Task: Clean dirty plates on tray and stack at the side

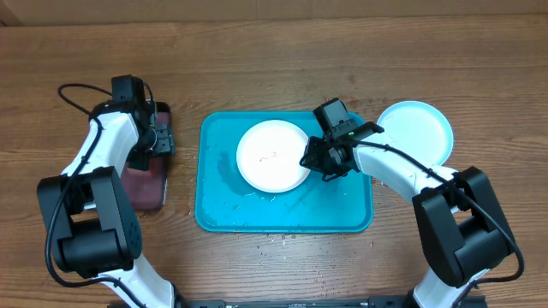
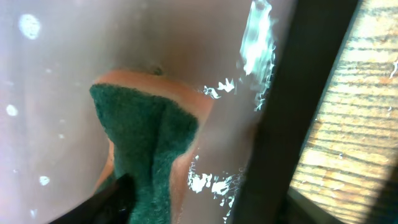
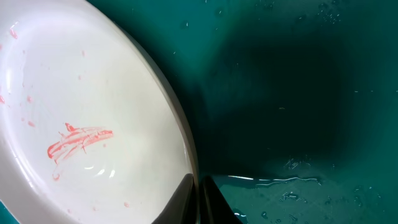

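Observation:
A white plate (image 1: pixel 272 156) with small red smears (image 3: pixel 78 140) lies in the middle of the turquoise tray (image 1: pixel 214 210). My right gripper (image 1: pixel 313 160) is shut on its right rim, one finger on each side of the rim (image 3: pixel 198 194). A light blue plate (image 1: pixel 419 128) lies on the table to the right of the tray. No lime-green rimmed plate is in view. My left gripper (image 1: pixel 154 141) is over the small dark tray and is part open around a creased teal and orange sponge (image 2: pixel 146 134).
The small dark tray (image 1: pixel 145 184) with a pinkish wet inside (image 2: pixel 56 81) and a dark rim (image 2: pixel 280 124) stands left of the turquoise tray. Water pools lie in the turquoise tray's front part (image 1: pixel 257 204). Drops lie on the wooden table (image 1: pixel 274 241) before it.

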Controlling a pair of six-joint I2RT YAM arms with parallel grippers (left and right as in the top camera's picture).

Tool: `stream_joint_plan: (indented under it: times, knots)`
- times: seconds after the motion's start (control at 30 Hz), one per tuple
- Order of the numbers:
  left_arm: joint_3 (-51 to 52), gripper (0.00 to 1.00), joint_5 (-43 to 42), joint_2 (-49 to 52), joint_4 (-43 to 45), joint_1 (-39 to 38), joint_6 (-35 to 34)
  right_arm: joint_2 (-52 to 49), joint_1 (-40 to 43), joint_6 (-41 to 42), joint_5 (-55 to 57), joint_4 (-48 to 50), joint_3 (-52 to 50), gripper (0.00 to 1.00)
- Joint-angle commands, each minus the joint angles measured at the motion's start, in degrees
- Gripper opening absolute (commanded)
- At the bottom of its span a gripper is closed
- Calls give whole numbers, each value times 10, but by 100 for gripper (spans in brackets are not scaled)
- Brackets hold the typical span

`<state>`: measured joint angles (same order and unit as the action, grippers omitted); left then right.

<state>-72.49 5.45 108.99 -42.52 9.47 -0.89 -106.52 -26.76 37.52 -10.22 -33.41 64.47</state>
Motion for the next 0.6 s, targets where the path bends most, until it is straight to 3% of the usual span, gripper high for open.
stream_joint_plan:
  times: [0.0, 0.23, 0.57]
  knots:
    - [-8, 63, 22, 9, -1, 8, 7, -3, -2, 5, -1, 4, -2, 6]
    - [-11, 66, -9, -30, -2, 2, 9, -3, -2, 5, -1, 4, -2, 6]
    - [-11, 69, 45, -70, -10, 15, -11, -3, -2, 5, -1, 4, -2, 6]
